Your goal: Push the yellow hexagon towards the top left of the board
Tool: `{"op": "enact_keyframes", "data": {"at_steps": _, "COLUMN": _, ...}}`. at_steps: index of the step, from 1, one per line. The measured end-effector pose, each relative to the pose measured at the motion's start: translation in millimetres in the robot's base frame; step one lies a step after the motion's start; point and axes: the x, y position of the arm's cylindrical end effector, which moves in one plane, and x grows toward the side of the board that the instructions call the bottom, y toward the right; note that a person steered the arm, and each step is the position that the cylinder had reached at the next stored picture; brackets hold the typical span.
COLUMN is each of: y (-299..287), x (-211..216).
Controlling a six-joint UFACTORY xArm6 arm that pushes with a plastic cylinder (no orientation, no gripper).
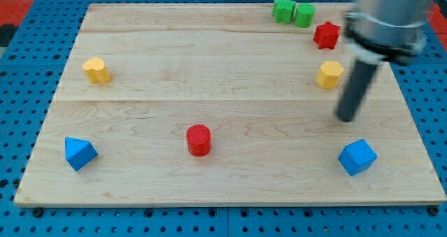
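On the pale wooden board (230, 181), resting on a blue perforated table (14, 125), 8 small blocks lie scattered. At the view's far left, near the bottom, sits a blue triangular block (79, 153). Above it, toward the left edge at mid height, is a yellow block (96, 70) with a rounded, lobed outline whose exact shape I cannot make out. Further right, low in the middle of the board, a red cylinder (199, 140) stands upright, well apart from everything else.

Near the view's top edge, right of centre, 2 green blocks touch each other: a green star-like block (283, 9) and, just beside it on the right, a green rounded block (304, 15). A little lower and to the right is a red star-like block (326, 35). Below that sits the yellow hexagon (329, 75), on the right side of the board at upper-mid height.

The arm carries no jaws, only a dark rod, and my tip (346, 117) is down just to the right of the yellow hexagon and slightly below it, close but not touching. Beneath the tip, near the bottom right, lies a blue cube-like block (357, 157).
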Motion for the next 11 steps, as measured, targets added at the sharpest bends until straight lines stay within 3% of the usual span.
{"op": "enact_keyframes", "data": {"at_steps": 1, "y": 52.2, "x": -26.1}}
{"op": "enact_keyframes", "data": {"at_steps": 3, "y": 40.1, "x": -64.6}}
{"op": "enact_keyframes", "data": {"at_steps": 4, "y": -58.1, "x": -83.4}}
{"op": "enact_keyframes", "data": {"at_steps": 6, "y": -280.0, "x": -186.0}}
{"op": "enact_keyframes", "data": {"at_steps": 7, "y": -208.4, "x": -172.1}}
{"op": "enact_keyframes", "data": {"at_steps": 8, "y": -144.1, "x": -125.8}}
{"op": "enact_keyframes", "data": {"at_steps": 9, "y": -247.7, "x": -124.2}}
{"op": "enact_keyframes", "data": {"at_steps": 10, "y": -350.4, "x": -155.9}}
{"op": "enact_keyframes", "data": {"at_steps": 11, "y": -264.8, "x": -148.2}}
